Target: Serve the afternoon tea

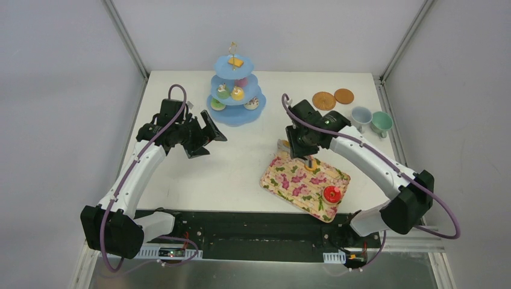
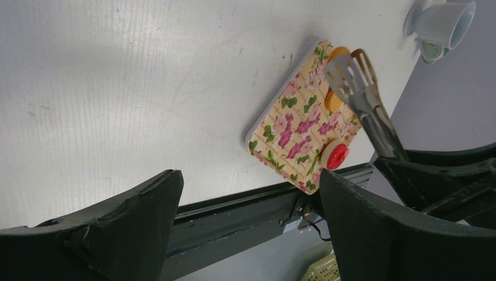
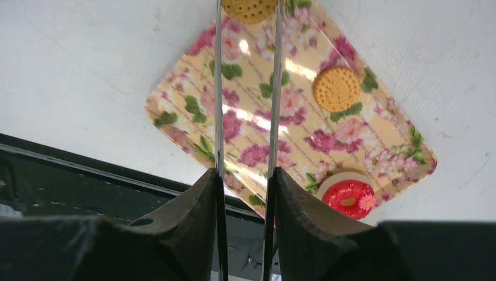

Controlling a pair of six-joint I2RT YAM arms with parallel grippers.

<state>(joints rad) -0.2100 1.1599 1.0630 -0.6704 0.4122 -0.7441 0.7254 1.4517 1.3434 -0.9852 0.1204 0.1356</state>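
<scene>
My right fingers [image 3: 283,196] are pressed shut on the handles of metal tongs [image 3: 217,117]. The blades reach out over the flowered tray [image 3: 187,111], which lies at about 4 o'clock on the tabletop [image 1: 241,174]. An orange biscuit [image 3: 248,7] sits between the blade tips at the tray's far end. I cannot tell whether the blades pinch it or only straddle it. A second biscuit [image 3: 336,88] lies on the tray just beside the blades, and a red donut [image 3: 349,196] sits at the tray's 5 o'clock corner. My left fingers [image 1: 208,138] hang wide open and empty over the tabletop at 9 o'clock. The blue tiered stand [image 1: 236,114], with sweets on it, is at 12 o'clock.

To do this well, I judge I should:
- squeeze evenly so both blades meet the biscuit's rim across its widest part;
- lift straight up before swinging toward 11 o'clock;
- keep the tongs level, since the flat disc could slip out;
- set it on a free spot of a tier.
</scene>
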